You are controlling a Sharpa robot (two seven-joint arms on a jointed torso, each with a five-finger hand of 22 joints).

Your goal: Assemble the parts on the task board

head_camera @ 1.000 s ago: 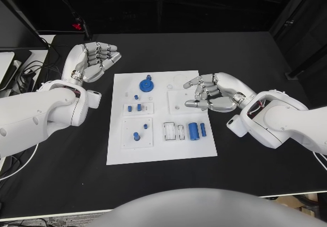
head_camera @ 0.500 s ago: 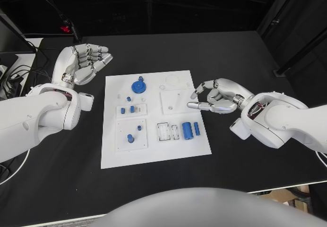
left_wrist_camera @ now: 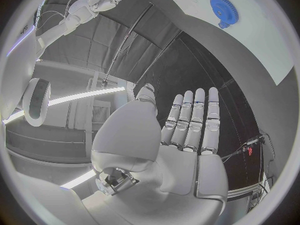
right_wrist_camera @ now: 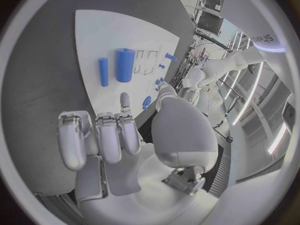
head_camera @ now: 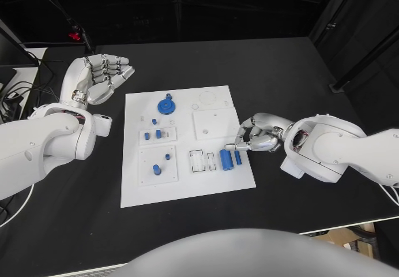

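1. Robot hand on the right (head_camera: pixel 256 137) now sits low at the right edge of the task board (head_camera: pixel 216 173), just beside the two blue cylinders (head_camera: pixel 230 158); a second ago it hovered higher up the board, over the square plate (head_camera: pixel 214 123), with its fingers more spread.
2. Its fingers are now curled inward toward the palm, and the right wrist view shows nothing between them, so it carries no part.
3. In that wrist view the thicker cylinder (right_wrist_camera: pixel 124 65) and the thinner cylinder (right_wrist_camera: pixel 103 71) lie side by side on the white board, a little beyond the fingertips (right_wrist_camera: pixel 124 101) and not touched.
4. The left robot hand (head_camera: pixel 98 78) stays raised off the board's upper left corner over the black surface (head_camera: pixel 274 75), palm out, fingers straight and close together, holding nothing; it has barely shifted.
5. The parts themselves have not moved: the blue gear (head_camera: pixel 166 105) stands near the board's top edge, and small blue pieces (head_camera: pixel 153 135) sit in the left-hand fixtures.
6. My reading is that the right robot hand has come down to pick up one of the cylinders, probably for the empty slots (head_camera: pixel 203 160) just beside them.
7. The task looks early, with most pieces not yet seated.
8. The grasp needs care, since the cylinders can roll.
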